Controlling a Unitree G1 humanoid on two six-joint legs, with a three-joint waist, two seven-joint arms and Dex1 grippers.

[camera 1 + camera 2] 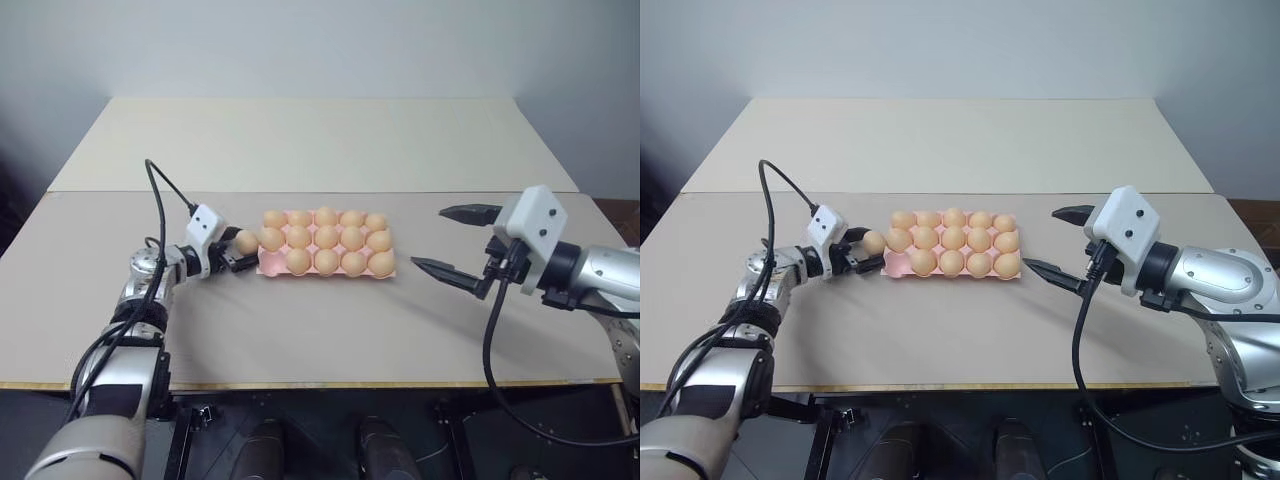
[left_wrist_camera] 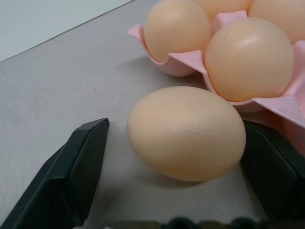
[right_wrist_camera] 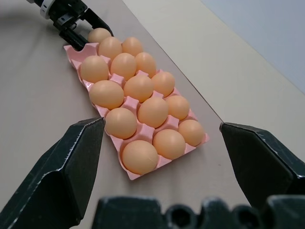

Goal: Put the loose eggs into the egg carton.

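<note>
A: How many eggs do you count?

B: Fifteen. Fourteen sit in the egg carton (image 1: 268, 266), and one loose egg (image 1: 246, 242) lies on the counter (image 1: 320, 330) just beside the carton's left end.

A: Is the carton full, then?

B: Not quite. It is a pale pink tray with three rows of five cups. The far row and the middle row each hold five eggs, and the near row holds four. The near cup at the left end is bare.

A: Where is the left tool?

B: The left tool (image 2: 176, 157) is low over the counter at the carton's left end, pointing toward it. Its two black fingers (image 2: 76, 171) stand wide on either side of the loose egg; one stands clear of the shell, and I cannot tell whether the other touches.

A: And the right one?

B: The right tool (image 1: 457, 240) hangs above the counter to the right of the carton, apart from it, pointing left. Its fingers are spread wide and hold nothing.
</note>
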